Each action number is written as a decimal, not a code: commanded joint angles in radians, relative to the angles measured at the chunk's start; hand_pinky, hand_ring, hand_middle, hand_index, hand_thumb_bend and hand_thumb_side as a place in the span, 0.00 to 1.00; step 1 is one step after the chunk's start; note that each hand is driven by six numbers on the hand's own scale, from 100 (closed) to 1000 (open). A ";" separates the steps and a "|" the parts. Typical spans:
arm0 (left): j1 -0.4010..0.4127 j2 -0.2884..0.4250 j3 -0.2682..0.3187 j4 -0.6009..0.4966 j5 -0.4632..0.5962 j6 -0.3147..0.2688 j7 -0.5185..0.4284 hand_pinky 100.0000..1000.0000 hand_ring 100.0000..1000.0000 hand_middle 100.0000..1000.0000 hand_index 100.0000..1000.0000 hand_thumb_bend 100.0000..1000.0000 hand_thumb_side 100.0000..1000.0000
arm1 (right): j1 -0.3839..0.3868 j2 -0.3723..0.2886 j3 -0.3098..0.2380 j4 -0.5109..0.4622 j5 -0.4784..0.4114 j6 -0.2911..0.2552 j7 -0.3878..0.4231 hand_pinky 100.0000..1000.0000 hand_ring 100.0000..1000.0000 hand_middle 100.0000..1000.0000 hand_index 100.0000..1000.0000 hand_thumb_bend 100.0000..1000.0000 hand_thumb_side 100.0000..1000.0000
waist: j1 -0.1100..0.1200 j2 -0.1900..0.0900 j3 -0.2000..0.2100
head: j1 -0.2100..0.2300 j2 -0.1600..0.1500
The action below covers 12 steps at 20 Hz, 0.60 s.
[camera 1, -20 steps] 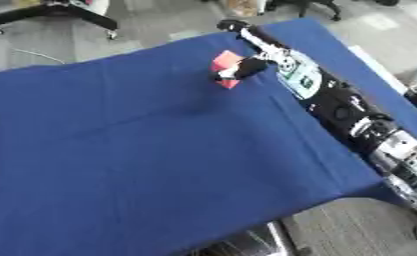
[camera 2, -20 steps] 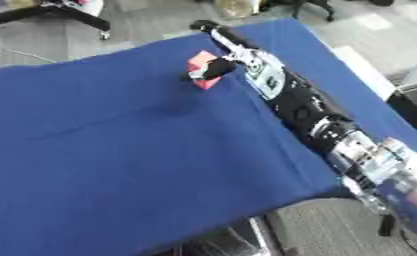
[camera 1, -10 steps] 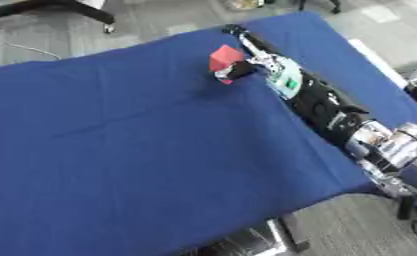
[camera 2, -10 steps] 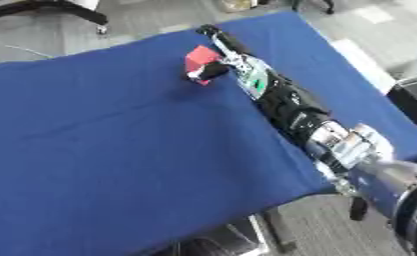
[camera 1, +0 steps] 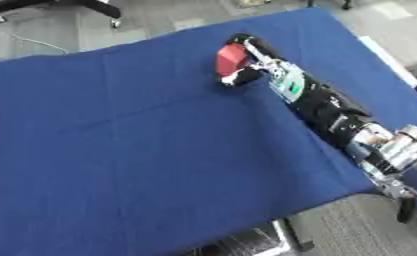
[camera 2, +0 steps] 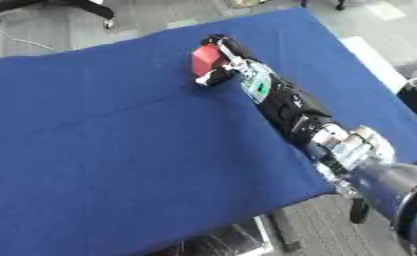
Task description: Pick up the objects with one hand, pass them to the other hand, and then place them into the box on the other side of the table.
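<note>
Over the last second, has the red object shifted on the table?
No. The red object sits equally far from the blue table's far right corner as before, with the right robot hand curled round it; only the camera and that hand shifted.

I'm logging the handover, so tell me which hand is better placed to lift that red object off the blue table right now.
The right hand. Its arm stretches across the blue table, and its fingers and thumb already curl round the red object near the far edge. The left hand shows in neither view, so it looks far less ready.
</note>
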 commanded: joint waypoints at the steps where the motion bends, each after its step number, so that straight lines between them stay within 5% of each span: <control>1: -0.010 0.003 0.002 -0.021 0.004 0.000 -0.003 0.97 0.60 0.59 0.83 0.05 0.90 | -0.012 -0.016 -0.006 -0.009 -0.012 -0.007 -0.028 0.64 0.88 0.85 0.78 0.45 0.13 | -0.002 -0.010 0.002 | -0.001 -0.003; 7: -0.006 0.001 0.002 -0.021 0.003 0.003 -0.002 0.97 0.60 0.59 0.83 0.04 0.90 | -0.005 -0.016 -0.007 -0.022 -0.036 -0.008 -0.124 0.46 0.73 0.72 0.62 0.02 0.00 | -0.003 -0.010 0.003 | -0.006 -0.003; 12: -0.002 0.000 0.001 -0.021 0.004 0.007 -0.002 0.97 0.60 0.59 0.82 0.04 0.91 | 0.000 -0.016 0.001 -0.044 -0.055 -0.026 -0.169 0.36 0.62 0.69 0.59 0.00 0.00 | -0.004 -0.011 0.003 | -0.008 -0.003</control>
